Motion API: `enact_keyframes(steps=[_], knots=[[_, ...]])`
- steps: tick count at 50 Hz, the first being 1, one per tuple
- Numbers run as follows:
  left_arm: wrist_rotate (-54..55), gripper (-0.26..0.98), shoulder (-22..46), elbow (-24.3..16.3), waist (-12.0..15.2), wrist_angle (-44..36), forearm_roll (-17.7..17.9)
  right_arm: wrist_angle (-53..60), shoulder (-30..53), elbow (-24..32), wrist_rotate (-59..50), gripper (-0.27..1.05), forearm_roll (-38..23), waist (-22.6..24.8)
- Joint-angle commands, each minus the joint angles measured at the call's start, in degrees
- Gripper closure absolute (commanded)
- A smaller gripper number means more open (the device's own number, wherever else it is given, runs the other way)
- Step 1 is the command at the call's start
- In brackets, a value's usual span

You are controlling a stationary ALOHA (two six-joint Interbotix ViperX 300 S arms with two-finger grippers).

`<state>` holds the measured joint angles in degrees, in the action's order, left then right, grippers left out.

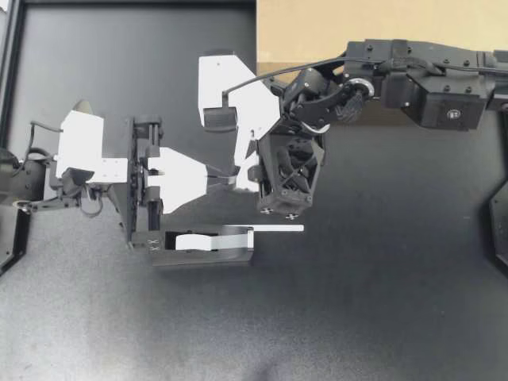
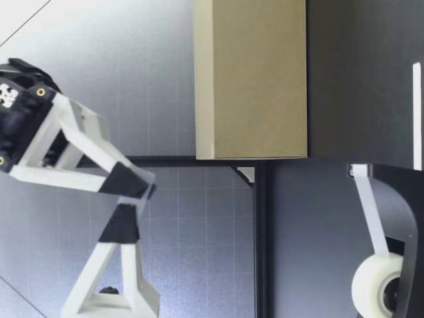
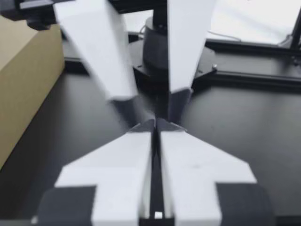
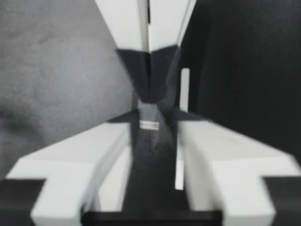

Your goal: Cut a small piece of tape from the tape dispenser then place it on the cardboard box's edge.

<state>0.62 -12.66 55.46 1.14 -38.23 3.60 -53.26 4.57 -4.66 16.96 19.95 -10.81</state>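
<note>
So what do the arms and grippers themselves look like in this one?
My left arm and my right arm are black and jointed, with visible screws. My left gripper and my right gripper each have two white wedge-shaped fingers, dark at the ends. A black cable arcs along the right wrist.

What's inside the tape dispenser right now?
A white tape roll sits in the black dispenser, its strip running to the front end. The roll's underside is hidden by the dispenser body.

Black tape dispenser w/ white roll mid-table, strip running to its front end; tan cardboard box at far edge.
</note>
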Motion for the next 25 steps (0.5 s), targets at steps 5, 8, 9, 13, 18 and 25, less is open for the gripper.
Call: enact_keyframes(steps=[5, 8, 9, 13, 18, 25], knots=[[0.0, 0.82, -0.5, -0.8, 0.0, -0.3, -0.2, 1.0, -1.4, 0.9, -1.1, 0.34, -1.2, -1.3], [-0.2, 0.82, -0.5, -0.8, 0.0, -0.3, -0.1, 1.1, -1.9, 0.4, -1.2, 0.34, -1.9, -2.0], [-0.2, 0.82, -0.4, -0.8, 0.0, -0.3, -0.1, 1.1, -2.2, 0.1, -1.2, 0.34, -2.4, -2.4], [-0.2, 0.82, -0.4, -0.7, 0.1, -0.4, 0.2, 1.5, -3.4, -1.2, -1.2, 0.34, -3.1, -3.3], [0.6, 0.82, 0.4, -0.7, 1.9, -0.9, 2.1, 3.0, -5.6, -3.4, -1.2, 0.34, -3.2, -4.2], [0.7, 0.82, 3.8, -1.8, 6.4, -4.7, 14.3, 8.4, -10.5, -8.7, -1.2, 0.34, -3.2, -6.0]])
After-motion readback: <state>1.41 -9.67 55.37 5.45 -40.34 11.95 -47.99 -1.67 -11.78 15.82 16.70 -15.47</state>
